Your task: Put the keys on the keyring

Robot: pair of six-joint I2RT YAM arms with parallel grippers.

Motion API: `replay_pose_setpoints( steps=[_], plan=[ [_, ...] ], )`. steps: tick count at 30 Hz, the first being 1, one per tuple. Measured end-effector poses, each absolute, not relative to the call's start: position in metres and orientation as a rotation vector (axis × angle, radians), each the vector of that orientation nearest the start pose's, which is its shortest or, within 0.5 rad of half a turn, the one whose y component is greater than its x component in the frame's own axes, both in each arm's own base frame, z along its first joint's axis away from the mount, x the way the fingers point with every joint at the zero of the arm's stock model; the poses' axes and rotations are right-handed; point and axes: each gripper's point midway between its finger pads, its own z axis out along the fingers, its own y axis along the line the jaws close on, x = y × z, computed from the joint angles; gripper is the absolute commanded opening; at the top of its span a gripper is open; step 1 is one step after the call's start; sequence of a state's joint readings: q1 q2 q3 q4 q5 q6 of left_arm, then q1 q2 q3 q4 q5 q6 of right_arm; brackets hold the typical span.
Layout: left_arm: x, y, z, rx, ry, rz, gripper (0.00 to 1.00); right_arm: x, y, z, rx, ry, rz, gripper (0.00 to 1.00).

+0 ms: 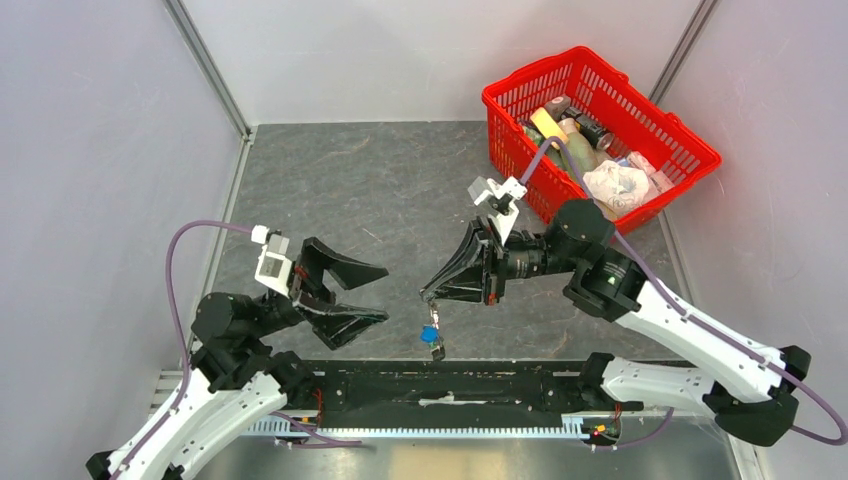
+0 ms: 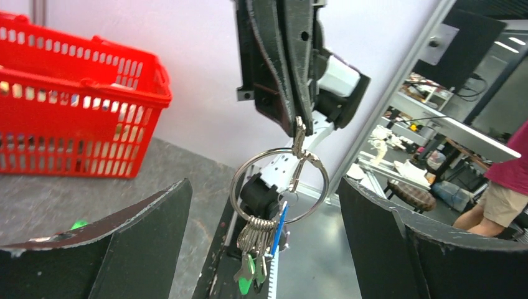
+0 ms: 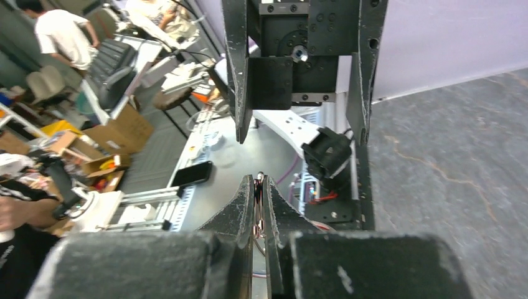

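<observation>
Your left wrist camera gives the clearest look. The keyring [image 2: 232, 187] hangs from the right gripper [image 2: 299, 128], with the keys [image 2: 254, 246] bunched at its lowest point. Even there, the top of the ring disappears into the pinch, and the keys overlap so that one hides another.

From the top camera the ring wire is too thin to make out. You see only the bunch dangling under the gripper's tip, in the air over the near part of the table [image 1: 380, 190]. From the right wrist camera the ring is just a sliver of wire between the fingertips, and the keys are hidden below those fingers.

The right gripper is clamped on the top of the keyring, which hangs free. The left gripper [image 1: 378, 294] is spread wide with nothing in it. In its own view its two fingers [image 2: 137, 243] stand either side of the hanging bunch, touching neither the ring nor the keys.

- **Keyring:** one.
- **Keys:** the left wrist view shows one bright green part and one blue key, and the top view shows a blue head and a dark one. The exact number cannot be told.
- **Grippers:** two.
- **Red basket** [image 1: 520, 88]: one, at the far right corner, with its contents heaped and half hidden.
</observation>
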State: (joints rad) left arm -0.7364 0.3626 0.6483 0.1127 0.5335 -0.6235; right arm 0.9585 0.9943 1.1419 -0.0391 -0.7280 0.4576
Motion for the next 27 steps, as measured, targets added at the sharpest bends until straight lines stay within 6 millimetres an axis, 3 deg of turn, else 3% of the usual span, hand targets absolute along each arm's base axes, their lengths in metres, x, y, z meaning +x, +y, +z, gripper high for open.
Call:
replay_pose_setpoints(
  steps=[8, 14, 21, 27],
  plan=[
    [0.054, -0.215, 0.406, 0.635, 1.079, -1.591, 0.93, 0.06, 0.344, 0.435, -1.042, 1.344, 1.862, 0.0],
    [0.042, -0.211, 0.42, 0.659, 0.988, -1.632, 0.92, 0.062, 0.354, 0.448, -1.016, 1.328, 1.949, 0.0],
    [0.041, -0.21, 0.421, 0.658, 0.973, -1.639, 0.92, 0.06, 0.353, 0.47, -1.003, 1.264, 1.979, 0.0],
    [0.043, -0.212, 0.425, 0.662, 0.949, -1.637, 0.91, 0.06, 0.357, 0.474, -0.991, 1.251, 2.025, 0.0]
  ],
)
